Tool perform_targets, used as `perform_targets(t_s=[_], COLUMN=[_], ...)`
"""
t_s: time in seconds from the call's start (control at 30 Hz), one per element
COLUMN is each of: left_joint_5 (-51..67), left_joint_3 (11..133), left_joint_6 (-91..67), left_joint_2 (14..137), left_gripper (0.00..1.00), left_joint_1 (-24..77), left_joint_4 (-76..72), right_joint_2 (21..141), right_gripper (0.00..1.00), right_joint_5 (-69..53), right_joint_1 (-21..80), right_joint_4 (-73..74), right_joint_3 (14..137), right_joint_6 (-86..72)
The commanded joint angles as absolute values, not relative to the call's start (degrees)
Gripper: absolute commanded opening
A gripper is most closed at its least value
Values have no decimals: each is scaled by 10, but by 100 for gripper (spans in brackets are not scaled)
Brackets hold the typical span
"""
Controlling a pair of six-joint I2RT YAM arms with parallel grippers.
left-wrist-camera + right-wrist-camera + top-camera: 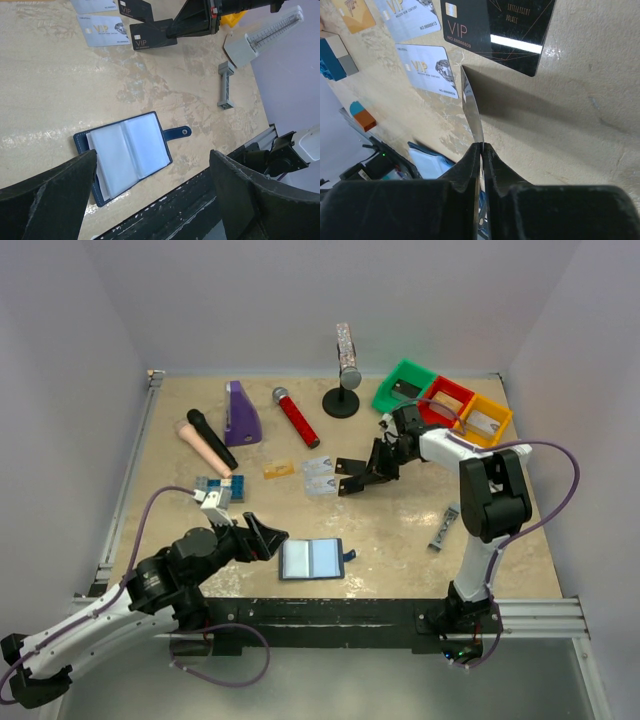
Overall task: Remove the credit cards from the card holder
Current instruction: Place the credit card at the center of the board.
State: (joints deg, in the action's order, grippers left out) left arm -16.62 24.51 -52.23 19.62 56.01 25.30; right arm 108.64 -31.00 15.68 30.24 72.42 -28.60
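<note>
The card holder (pixel 311 558) lies open near the front edge, its pale pockets up and snap tab to the right; it also shows in the left wrist view (pixel 127 152). My left gripper (pixel 268 538) is open and empty just left of it, well above the table. My right gripper (pixel 481 146) is shut on a black card (pixel 152 36), seen edge-on (pixel 472 112) and held low over the table. Beside it lie another black card (pixel 497 32), two silver cards (pixel 427 67) (pixel 407 17) and an orange-gold card (pixel 278 469).
A studded blue brick block (pixel 220 487) sits left of the cards. A grey tool (pixel 443 527) lies at the right. Microphones (pixel 297 417), a purple piece (pixel 241 413), a stand (pixel 343 400) and green, red and yellow bins (pixel 440 400) line the back.
</note>
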Motion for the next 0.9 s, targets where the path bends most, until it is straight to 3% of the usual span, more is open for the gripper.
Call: perform_targets(t_s=[0.0,0.23,0.5,0.73,0.87], left_joint_5=[-153,-150,-151,-187,-252], left_joint_3=[242,242,247,252,282], left_joint_6=[-511,-511,-508,-528,-579], left_joint_2=[212,217,222,211,230], left_gripper=[99,100,100,100,100], left_joint_1=[560,560,560,560,560], left_joint_4=[224,220,221,262,351], right_joint_2=[1087,1086,1042,890,755], right_gripper=[11,20,45,53,54], right_joint_5=[-291,-288,-272,-229,-153], right_joint_1=[153,150,128,127,211], right_joint_4=[323,326,320,306,287], right_joint_3=[744,744,725,666,595], right_joint_6=[-271,-274,-295,-308,-277])
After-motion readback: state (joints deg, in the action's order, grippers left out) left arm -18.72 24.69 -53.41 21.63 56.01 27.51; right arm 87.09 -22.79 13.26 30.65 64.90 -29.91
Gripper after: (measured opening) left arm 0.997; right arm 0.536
